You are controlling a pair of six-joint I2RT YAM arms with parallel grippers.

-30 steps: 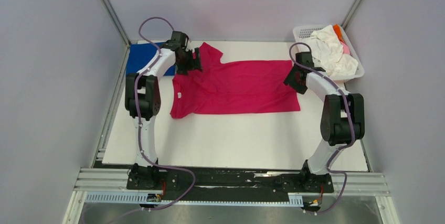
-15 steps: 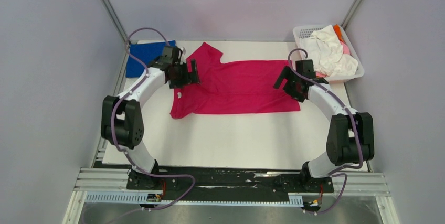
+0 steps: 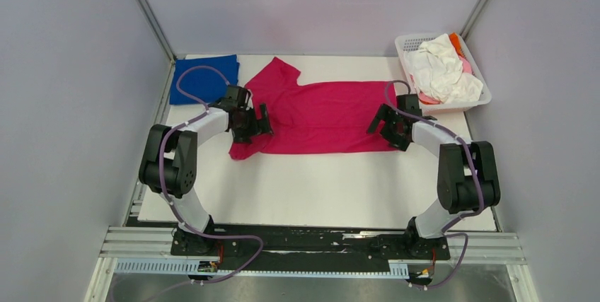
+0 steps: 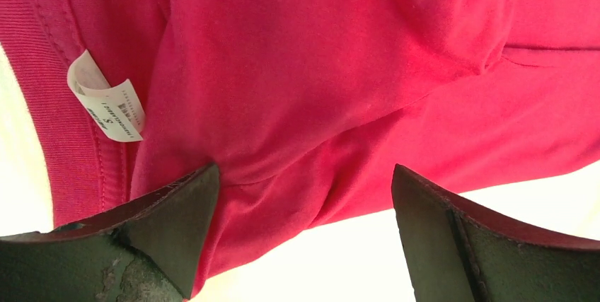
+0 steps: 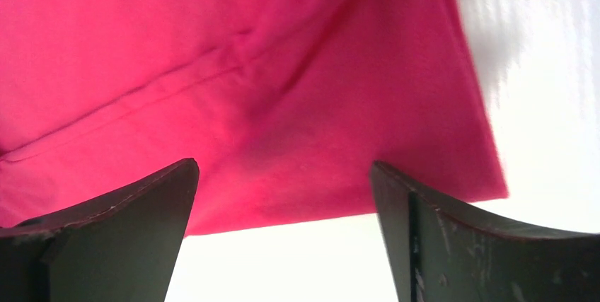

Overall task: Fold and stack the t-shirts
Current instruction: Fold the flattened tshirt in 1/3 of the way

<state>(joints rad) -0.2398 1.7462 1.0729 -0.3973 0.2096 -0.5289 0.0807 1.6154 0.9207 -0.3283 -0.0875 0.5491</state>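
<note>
While the soft magenta-red cloth t-shirt (image 3: 318,118) lay flat across the far half of the white table (image 3: 318,189), the left gripper (image 3: 257,121) hung spread and empty over its collar end. The right gripper (image 3: 381,124) hung equally wide, holding nothing, over its near hem corner.

Matt magenta t-shirt (image 3: 322,119) cloth (basket (image 3: 409,41) glossy plastic)

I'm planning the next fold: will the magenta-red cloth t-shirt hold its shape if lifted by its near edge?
Probably not: the magenta-red cloth t-shirt lies limp and creased, so it should sag between grip points. Pushed, it would likely bunch rather than slide; folds gather near its collar.
</note>
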